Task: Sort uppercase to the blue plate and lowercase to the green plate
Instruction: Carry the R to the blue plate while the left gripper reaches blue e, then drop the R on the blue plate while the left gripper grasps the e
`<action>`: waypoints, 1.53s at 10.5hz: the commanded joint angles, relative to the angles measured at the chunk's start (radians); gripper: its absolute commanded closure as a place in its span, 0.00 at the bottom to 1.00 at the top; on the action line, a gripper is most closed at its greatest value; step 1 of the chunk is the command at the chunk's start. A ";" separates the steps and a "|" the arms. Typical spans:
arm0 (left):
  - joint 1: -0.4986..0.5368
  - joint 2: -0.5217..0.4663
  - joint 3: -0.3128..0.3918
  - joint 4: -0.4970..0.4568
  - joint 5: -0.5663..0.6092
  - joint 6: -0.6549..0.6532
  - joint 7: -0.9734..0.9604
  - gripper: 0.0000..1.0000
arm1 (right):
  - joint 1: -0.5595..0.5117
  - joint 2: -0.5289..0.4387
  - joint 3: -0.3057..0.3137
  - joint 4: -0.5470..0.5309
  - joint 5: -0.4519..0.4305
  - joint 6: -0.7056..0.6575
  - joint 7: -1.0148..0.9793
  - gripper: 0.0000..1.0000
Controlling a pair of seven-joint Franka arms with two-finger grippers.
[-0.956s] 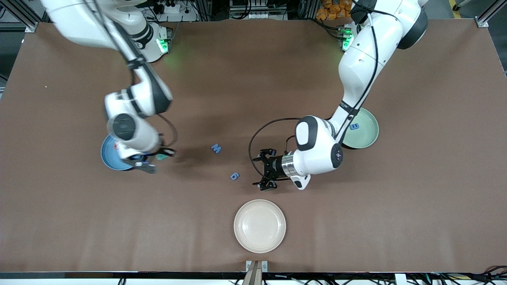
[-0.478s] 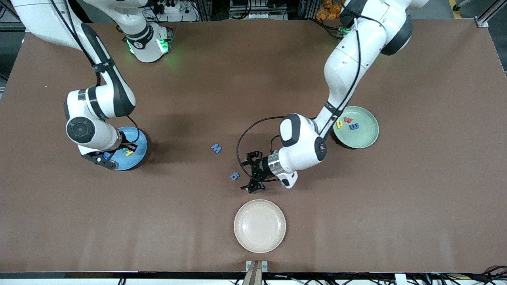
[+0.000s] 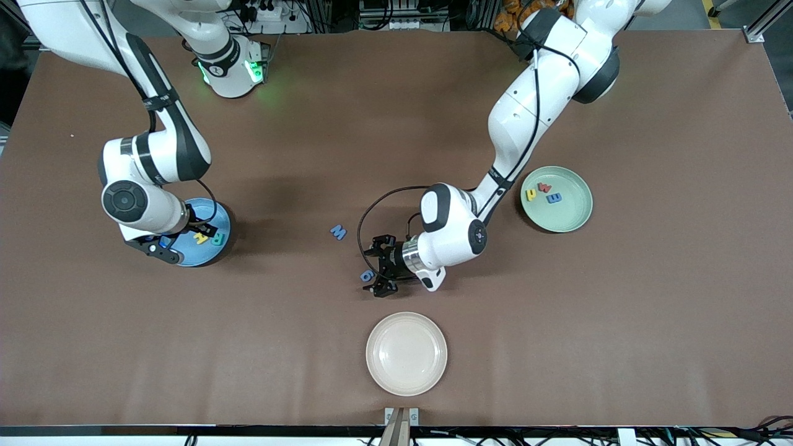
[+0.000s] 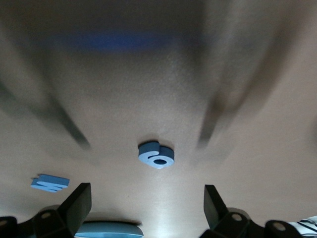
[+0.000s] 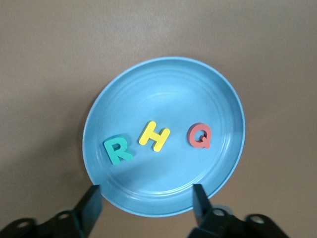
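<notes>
The blue plate [image 3: 222,222] lies toward the right arm's end of the table. My right gripper [image 3: 158,246] hangs open over its edge with nothing between the fingers. In the right wrist view the blue plate [image 5: 225,94] holds uppercase teal R [image 5: 118,150], yellow H [image 5: 154,136] and red Q [image 5: 200,135]. The blue W [image 3: 337,232] lies on the table mid-way. My left gripper [image 3: 379,274] is open, low beside the rounded blue lowercase letter [image 3: 367,275]. That letter [image 4: 156,154] lies just ahead of the open left gripper [image 4: 147,198]. The green plate [image 3: 576,217] holds three lowercase letters.
A cream-white plate [image 3: 406,353] sits nearer to the front camera than the rounded blue letter, close to the left gripper. The blue W [image 4: 49,183] also shows in the left wrist view, off to one side of the fingers.
My right gripper carried the teal R over the blue plate and opened; the R now lies in the plate. The left gripper slid toward the rounded blue letter.
</notes>
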 commanded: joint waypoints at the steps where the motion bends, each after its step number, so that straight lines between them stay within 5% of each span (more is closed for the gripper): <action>1: -0.017 0.035 0.002 0.044 -0.026 0.007 -0.025 0.00 | -0.025 -0.011 0.015 0.024 -0.018 0.001 -0.001 0.00; 6: -0.031 0.058 0.017 0.043 -0.025 0.004 -0.026 0.02 | -0.006 0.036 0.012 0.079 -0.029 0.003 -0.001 0.00; 11: -0.039 0.060 0.022 0.041 -0.022 0.001 -0.019 0.37 | 0.003 0.042 0.012 0.093 -0.029 0.003 -0.001 0.00; 16: -0.034 0.058 0.039 0.037 -0.020 -0.008 -0.017 0.37 | 0.009 0.042 0.012 0.097 -0.026 0.003 -0.001 0.00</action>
